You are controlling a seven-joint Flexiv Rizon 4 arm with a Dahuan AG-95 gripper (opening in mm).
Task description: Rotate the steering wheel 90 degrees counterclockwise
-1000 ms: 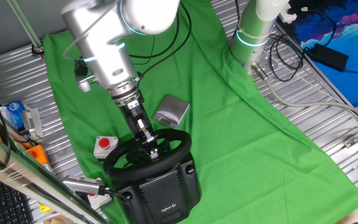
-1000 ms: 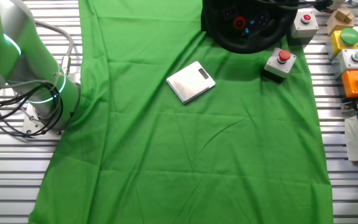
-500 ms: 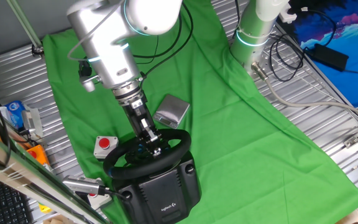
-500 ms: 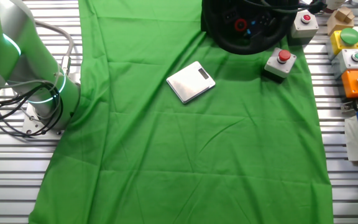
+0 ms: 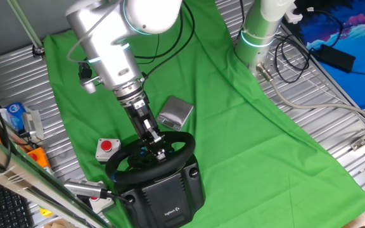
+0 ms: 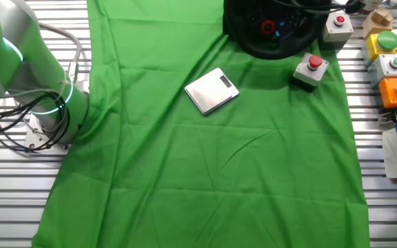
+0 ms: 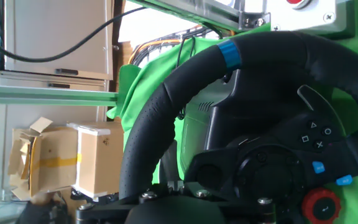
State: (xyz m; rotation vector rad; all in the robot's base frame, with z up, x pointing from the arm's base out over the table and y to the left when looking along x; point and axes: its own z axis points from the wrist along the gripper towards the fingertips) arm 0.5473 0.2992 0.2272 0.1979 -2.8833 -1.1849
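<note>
Black leather-look steering wheel [image 5: 149, 158], round, on a bulky black base [image 5: 166, 193] with a white logo — stands at the near end of the green cloth [image 5: 246, 126] in one fixed view, and at the top edge of the cloth in the other fixed view [image 6: 271, 31], just beside a red push-button on its small box [image 6: 311, 69].

Change since a second ago: slight. The arm's wrist housing [image 5: 106, 47] leaned a little to the right half a second back and now sits nearly where it began; the gripper [image 5: 154, 147] stays low inside the rim. The red hub dial [image 6: 268, 27] has crept a little across the hub over the same second. Judgement: the turn is under way or only just started, with most of the quarter-turn counterclockwise probably left.

Blue centre stripe [image 7: 230, 55]: in the hand view it lies on the rim toward the top of the picture; that camera is itself rolled, so this gives no reading of the wheel's angle.

Tool: two-finger gripper, fingertips down at the wheel's hub and spokes in the fixed view. The fingers are closed; whether they hold a spoke or the rim cannot be told; the hand view shows only the fixture at its lower edge, not the fingers.

Also present: grey metal box [image 6: 211, 89] lying on the cloth, well apart from the wheel.
</note>
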